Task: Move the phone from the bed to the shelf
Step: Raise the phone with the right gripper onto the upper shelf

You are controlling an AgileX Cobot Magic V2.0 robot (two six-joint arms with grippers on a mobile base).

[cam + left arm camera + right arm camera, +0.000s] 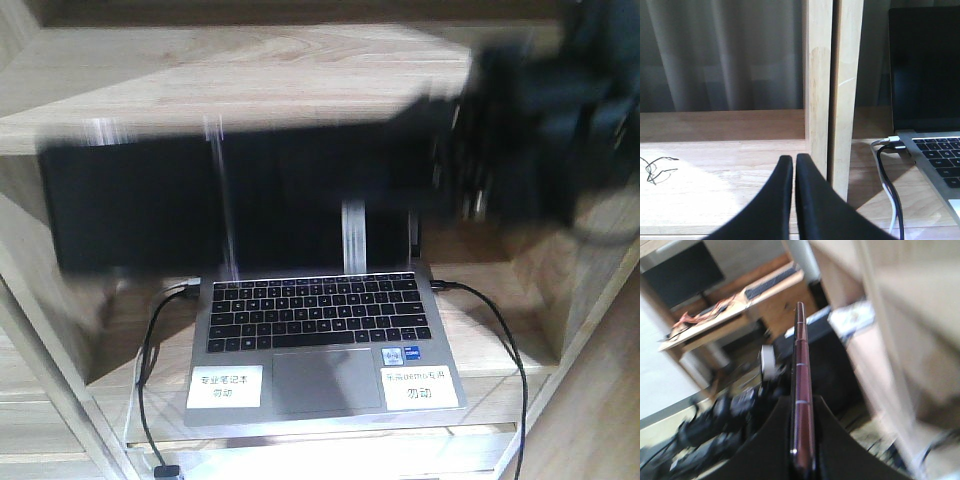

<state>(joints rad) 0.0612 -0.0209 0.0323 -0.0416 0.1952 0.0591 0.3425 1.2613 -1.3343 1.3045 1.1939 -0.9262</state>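
Right fingers (pixel 770 442), curved and black, pinch the thin glossy phone (pixel 801 355) edge-on; left fingers (pixel 777 200) meet, empty.

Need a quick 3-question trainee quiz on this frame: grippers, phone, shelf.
1. True or false: the left gripper holds the phone.
2. What stands open on the shelf? A) laptop B) kettle C) book
3. Fill in: the phone is clamped edge-on by the ____ gripper.

Key: 1 false, it is shut and empty; 2 A; 3 right gripper.
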